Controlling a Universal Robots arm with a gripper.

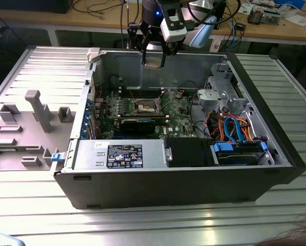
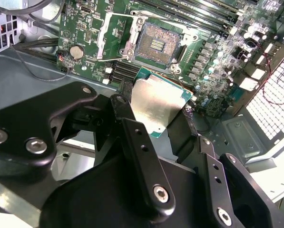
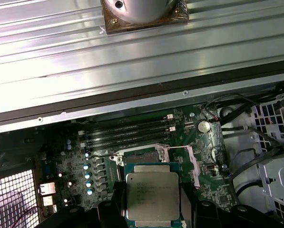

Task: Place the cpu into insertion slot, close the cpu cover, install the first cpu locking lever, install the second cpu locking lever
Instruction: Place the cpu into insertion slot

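Observation:
My gripper point(image 1: 154, 57) hangs over the open computer case, above the back of the green motherboard point(image 1: 178, 110), and is shut on the cpu point(image 1: 154, 62). In both wrist views the black fingers point(image 2: 127, 114) clamp two opposite edges of the silvery-beige cpu point(image 2: 153, 102) point(image 3: 152, 192). The insertion slot point(image 2: 157, 43) lies bare below and ahead of the chip, its dark contact field showing. The cpu cover point(image 2: 112, 35) stands swung open beside the slot. In the first wrist view the held chip hides most of the insertion slot point(image 3: 139, 155).
The case holds a black card point(image 1: 137, 124), a labelled metal box point(image 1: 124, 154) and a drive cage with orange and blue cables point(image 1: 235, 128). Memory slots point(image 3: 127, 130) run beside the socket. A grey fixture tray point(image 1: 24, 123) lies at the exterior view's left.

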